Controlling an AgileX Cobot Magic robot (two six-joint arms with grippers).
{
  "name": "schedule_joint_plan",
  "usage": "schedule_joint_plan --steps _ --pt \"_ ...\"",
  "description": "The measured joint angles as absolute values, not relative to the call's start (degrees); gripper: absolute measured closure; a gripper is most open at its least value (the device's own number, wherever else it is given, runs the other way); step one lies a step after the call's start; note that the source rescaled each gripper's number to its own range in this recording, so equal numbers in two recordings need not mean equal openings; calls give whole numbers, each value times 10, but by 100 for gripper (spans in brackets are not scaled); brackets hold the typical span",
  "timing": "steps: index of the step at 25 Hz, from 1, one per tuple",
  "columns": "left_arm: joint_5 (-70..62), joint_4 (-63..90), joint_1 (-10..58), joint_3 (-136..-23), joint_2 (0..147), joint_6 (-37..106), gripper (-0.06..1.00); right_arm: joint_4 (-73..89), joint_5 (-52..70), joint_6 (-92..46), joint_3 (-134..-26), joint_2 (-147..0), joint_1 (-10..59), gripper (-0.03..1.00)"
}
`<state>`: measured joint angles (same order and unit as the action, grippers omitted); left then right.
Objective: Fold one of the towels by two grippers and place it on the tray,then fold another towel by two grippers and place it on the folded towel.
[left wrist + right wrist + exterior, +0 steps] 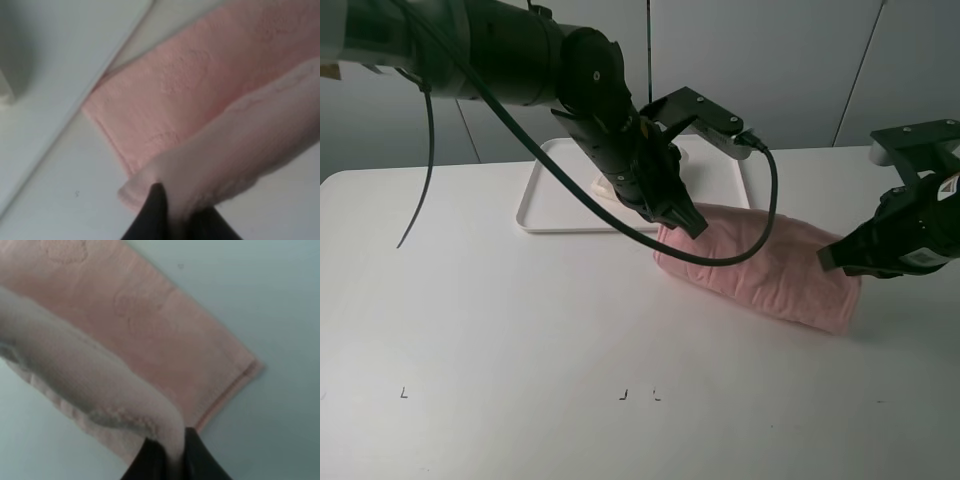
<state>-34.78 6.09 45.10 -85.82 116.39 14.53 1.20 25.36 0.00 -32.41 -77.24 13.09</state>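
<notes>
The left arm [520,50] is hiding part of the tray [532,200] and the pale item [603,185] on it, the right arm [920,215] is running off the edge, and both wrist views are blurring the pink towel [175,100].

Half-folded pink towel [770,275], long edge lifted at both corners, just beside white tray [545,200].
</notes>
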Motion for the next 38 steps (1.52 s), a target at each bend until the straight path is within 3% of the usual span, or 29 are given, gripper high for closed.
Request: schedule_joint_plan --steps 6,9,12,15,17,20,22,26,30,38 --pt "-335 62 451 -858 1179 136 93 -9 249 53 -324 -780 131 96" --pt "-334 62 451 -858 1181 136 88 -7 249 58 -324 -806 131 96" --pt "-328 52 451 -858 1182 126 77 -7 244 65 -324 -830 131 96" --pt "-308 25 445 -858 1185 88 55 -7 201 81 -324 -836 131 91" --pt "-301 0 438 -858 1192 56 34 -9 180 85 -324 -836 131 73" --pt "-299 -40 429 -858 1198 9 7 -29 163 83 -324 -836 131 15" --pt "-298 -56 424 -858 1198 -15 -3 -39 156 90 -324 -836 131 0" --pt "-340 -57 423 -871 1198 -24 -6 -41 167 144 -335 -838 131 -3" --pt "-438 -53 423 -941 1224 -47 -6 -45 256 196 -387 -863 106 -3" --pt "-563 41 423 -1058 1294 -77 -6 36 430 127 -482 -907 77 -3"
